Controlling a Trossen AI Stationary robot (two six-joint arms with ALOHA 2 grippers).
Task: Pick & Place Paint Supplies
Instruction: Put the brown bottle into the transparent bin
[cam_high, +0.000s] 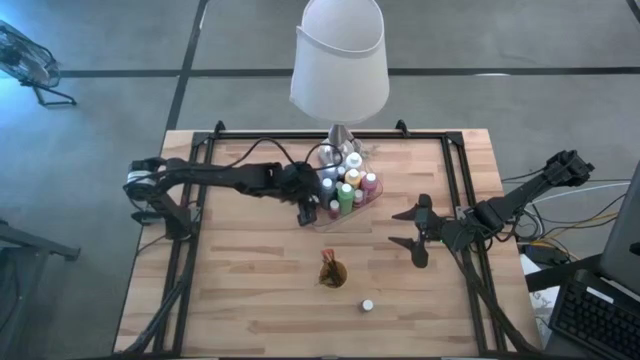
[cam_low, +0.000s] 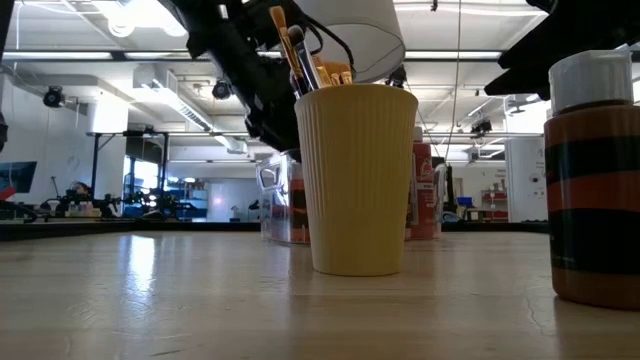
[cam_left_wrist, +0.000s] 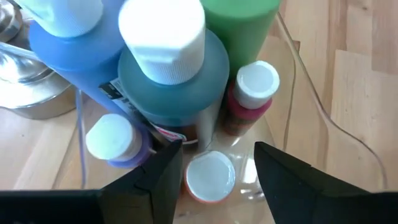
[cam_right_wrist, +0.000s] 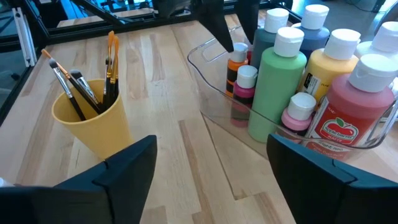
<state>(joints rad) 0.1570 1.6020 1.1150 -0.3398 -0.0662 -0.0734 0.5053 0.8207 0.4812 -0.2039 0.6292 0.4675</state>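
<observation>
1. Small orange bottle w/ white cap (cam_left_wrist: 210, 178) is sitting right under my left gripper (cam_left_wrist: 214, 177), just between the two dark fingers, inside the clear plastic tray (cam_right_wrist: 214, 93).
2. I'm reading the left jaws as spread, one each side of that cap, not pinching anything as far as I can see.
3. Step in hand, my guess: I'm either dropping this bottle off in the tray or about to grab it. Can't tell which.
4. To do it well I'm keeping the wrist tilted over the cap, moving vertically, and staying off the teal bottle (cam_left_wrist: 171, 81) and the small red bottle (cam_left_wrist: 249, 102) crowding it.
5. Right gripper (cam_high: 418, 230) is hovering over bare wood to the right of the tray, jaws wide apart, holding nothing.
6. Rest of the supplies: tall green bottle (cam_right_wrist: 277, 81), yellow bottle (cam_right_wrist: 329, 65) and red bottle (cam_right_wrist: 354, 115) are standing packed in the tray; thin brushes (cam_right_wrist: 81, 93) are standing in the yellowish ribbed cup (cam_right_wrist: 93, 121), well apart from both grippers.
7. One more white-capped bottle (cam_high: 368, 305) is standing alone near the front edge, past the cup.
</observation>
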